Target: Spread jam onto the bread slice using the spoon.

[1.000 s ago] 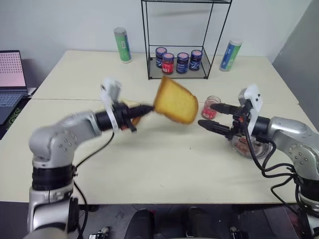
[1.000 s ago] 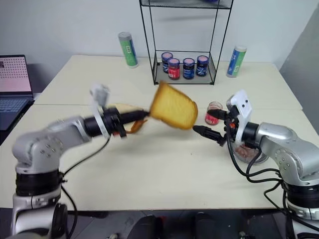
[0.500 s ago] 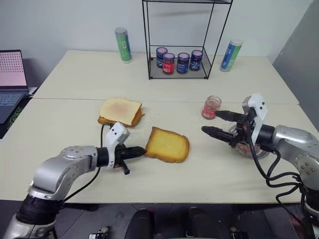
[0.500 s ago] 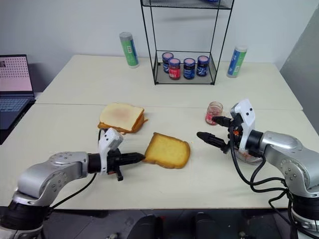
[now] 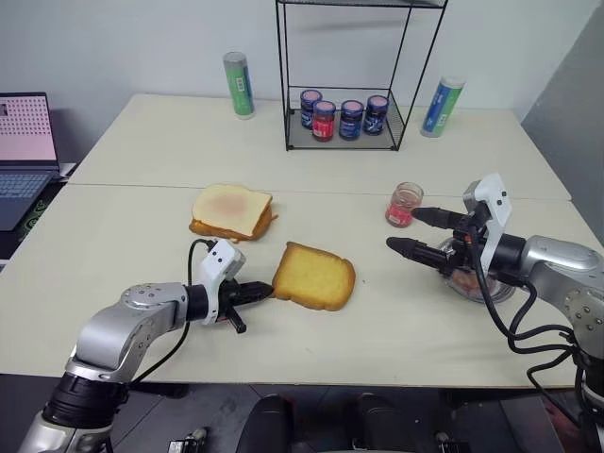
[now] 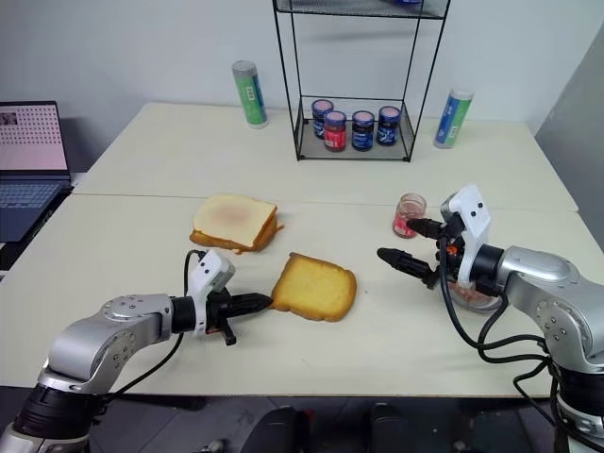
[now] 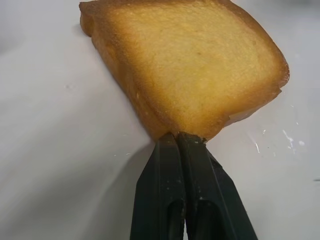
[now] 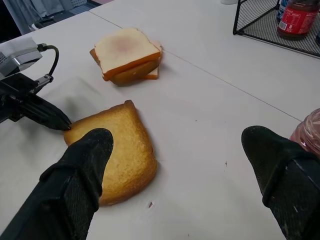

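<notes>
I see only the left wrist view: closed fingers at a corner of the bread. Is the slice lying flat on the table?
Observer: Yes, the bread slice lies flat on the table, with the left gripper shut on its corner.
Operator: Where is the jam?
Observer: The jam stands behind the right gripper.
Operator: Is that gripper holding something?
Observer: No, it is open and empty.

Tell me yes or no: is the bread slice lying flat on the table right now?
Yes. The bread slice lies flat on the table, with the left end effector shut at its corner.
</notes>
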Controlling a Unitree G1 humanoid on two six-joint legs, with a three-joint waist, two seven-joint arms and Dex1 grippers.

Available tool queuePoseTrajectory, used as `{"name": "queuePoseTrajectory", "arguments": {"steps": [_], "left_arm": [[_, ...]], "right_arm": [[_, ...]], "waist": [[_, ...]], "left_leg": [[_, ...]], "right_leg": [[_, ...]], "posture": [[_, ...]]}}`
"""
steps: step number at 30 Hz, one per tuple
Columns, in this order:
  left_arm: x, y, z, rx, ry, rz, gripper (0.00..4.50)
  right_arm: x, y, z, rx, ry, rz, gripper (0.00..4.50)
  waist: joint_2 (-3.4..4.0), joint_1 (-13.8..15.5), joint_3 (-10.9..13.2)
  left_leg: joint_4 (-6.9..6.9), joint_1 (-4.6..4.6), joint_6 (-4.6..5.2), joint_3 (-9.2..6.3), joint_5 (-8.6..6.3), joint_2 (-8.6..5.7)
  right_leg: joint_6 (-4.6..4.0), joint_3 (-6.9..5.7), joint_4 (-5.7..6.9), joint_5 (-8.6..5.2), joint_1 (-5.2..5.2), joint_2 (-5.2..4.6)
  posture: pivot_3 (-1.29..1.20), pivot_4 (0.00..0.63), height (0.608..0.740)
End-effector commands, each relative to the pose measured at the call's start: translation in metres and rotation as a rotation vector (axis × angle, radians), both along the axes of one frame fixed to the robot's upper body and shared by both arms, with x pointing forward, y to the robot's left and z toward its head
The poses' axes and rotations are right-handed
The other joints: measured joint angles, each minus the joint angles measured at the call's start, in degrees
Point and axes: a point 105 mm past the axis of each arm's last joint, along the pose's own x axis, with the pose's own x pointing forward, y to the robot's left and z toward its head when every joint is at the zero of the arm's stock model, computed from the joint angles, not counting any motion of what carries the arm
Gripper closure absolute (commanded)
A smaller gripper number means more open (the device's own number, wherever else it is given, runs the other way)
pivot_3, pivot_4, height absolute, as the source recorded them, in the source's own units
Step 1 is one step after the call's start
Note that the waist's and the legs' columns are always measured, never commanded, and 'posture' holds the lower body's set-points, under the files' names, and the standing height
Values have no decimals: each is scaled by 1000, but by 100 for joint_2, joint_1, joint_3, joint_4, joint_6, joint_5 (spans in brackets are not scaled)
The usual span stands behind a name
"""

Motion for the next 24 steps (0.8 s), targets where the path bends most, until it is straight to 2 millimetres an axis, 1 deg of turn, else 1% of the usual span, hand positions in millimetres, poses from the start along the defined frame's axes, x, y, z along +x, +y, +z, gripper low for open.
{"name": "queuePoseTrajectory", "arguments": {"steps": [1,2,3,4,6,9,10,11,12,15,16,17,18,19,21,23,24], "left_arm": [[-5,-23,10,-39,-38,-103,3996],[-4,-23,13,-37,-46,-105,3827],[-4,-21,15,-36,-51,-104,3530],[-3,-21,16,-36,-54,-103,3327],[-2,-20,21,-44,-56,-110,3002],[-5,-15,23,7,-56,-150,2516],[-5,-12,25,25,-59,-161,2253],[-4,-8,30,42,-69,-162,2145],[-4,-3,35,61,-76,-160,1924],[-12,9,49,135,-73,-213,1229],[-16,11,54,151,-68,-232,950],[-19,12,59,168,-71,-252,831],[-21,12,64,186,-84,-273,583],[-21,11,69,198,-112,-292,370],[-3,-2,97,158,-272,-296,32],[11,-22,122,72,-390,-303,32],[13,-36,129,49,-443,-336,32]], "right_arm": [[0,-4,10,2,-46,-16,0],[0,-6,10,4,-47,-22,0],[0,-7,11,7,-47,-28,0],[0,-8,11,9,-47,-32,0],[0,-10,10,9,-44,-39,0],[-1,-12,9,9,-39,-50,0],[-2,-14,9,10,-38,-56,0],[-2,-16,8,10,-36,-65,0],[-3,-19,8,9,-34,-76,0],[-5,-28,6,10,-25,-107,0],[-6,-30,6,10,-22,-117,0],[-6,-33,5,10,-21,-129,0],[-6,-36,5,12,-20,-144,0],[-6,-40,6,16,-22,-165,0],[-4,-59,7,36,-27,-261,0],[-5,-76,8,57,-33,-343,0],[-4,-87,9,94,-39,-406,0]], "waist": [[0,7,0],[0,7,0],[0,4,0],[0,3,0],[0,4,0],[0,-1,0],[0,-2,0],[0,-2,0],[0,-3,1],[1,-5,1],[1,-6,1],[1,-7,1],[2,-7,1],[2,-5,1],[6,24,5],[5,125,5],[4,151,4]], "left_leg": [[0,0,0,0,0,-2],[1,-1,0,0,0,-3],[1,-1,0,0,0,-3],[1,-1,0,0,0,-2],[0,0,0,-2,0,-2],[1,0,0,-2,0,-1],[0,0,0,-1,0,-1],[-1,-1,0,-1,0,0],[-1,0,0,-1,0,0],[-1,0,0,-2,0,4],[-2,1,0,0,0,3],[-2,1,0,0,0,3],[-2,1,0,0,0,4],[-2,1,0,0,0,3],[-2,1,0,0,0,2],[8,-6,0,-6,0,-4],[11,-7,0,-7,0,-5]], "right_leg": [[0,0,0,0,0,-2],[0,0,-1,0,1,-3],[0,0,-1,0,1,-3],[0,-1,-1,0,1,-3],[0,-3,1,0,0,-2],[0,-3,1,0,0,-1],[0,-2,0,0,0,0],[0,-2,0,0,0,1],[0,-2,1,0,-1,1],[0,-3,1,0,-2,5],[0,-2,0,0,-2,5],[0,-1,0,-1,-2,5],[0,-1,0,-1,-2,5],[0,-2,0,-1,-2,5],[1,-1,0,-1,-1,5],[10,-10,-1,-6,1,6],[12,-10,-3,-6,5,11]], "posture": [[0,150,740],[0,150,740],[0,150,740],[0,150,740],[0,150,740],[0,150,740],[0,150,740],[0,150,740],[0,150,740],[0,150,740],[0,150,740],[0,150,740],[0,150,740],[0,150,740],[0,150,740],[0,150,740],[0,150,740]]}}
